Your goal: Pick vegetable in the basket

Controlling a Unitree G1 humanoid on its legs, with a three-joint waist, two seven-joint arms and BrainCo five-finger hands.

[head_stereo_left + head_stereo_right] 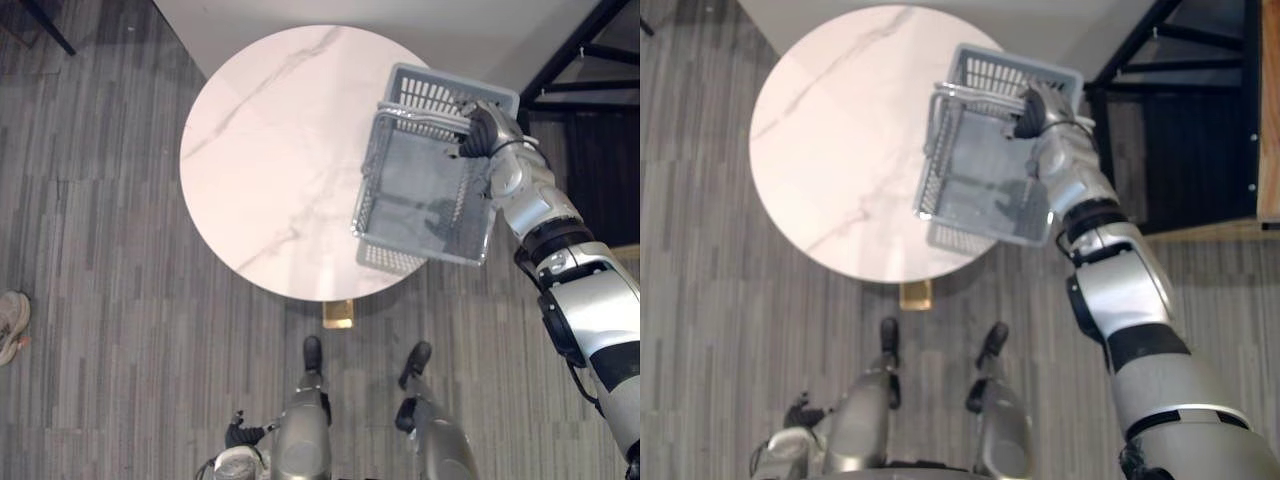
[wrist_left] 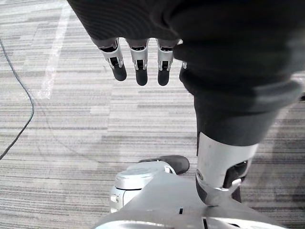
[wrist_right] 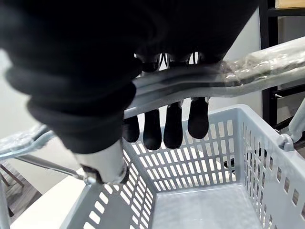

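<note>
right arm: reaches forward from the right side, out over the right edge of the round marble table (image 1: 262, 150), forearm raised and wrist bent down.
right hand (image 1: 486, 130): clasped on the basket handle (image 3: 190, 80); its fingers (image 3: 172, 130) are hooked over the grey bar, dark tips pointing down into the basket, thumb on the near side of the bar.
grey plastic basket (image 1: 402, 86): hangs from that handle directly under the right hand, tilted, with its slotted walls and flat bottom in sight; it sits over the table's right edge, part above the marble and part past the rim. whether its bottom touches the tabletop cannot be told.
left arm: down at the robot's side, well away from the table, on its near side.
left hand (image 2: 141, 72): fingers straight and loose, pointing at the grey striped floor (image 2: 71, 124), holding nothing.
black metal frame (image 1: 585, 62): stands just right of the table, beyond the basket.
person's shoe (image 1: 10, 325): on the floor well left of the table.
</note>
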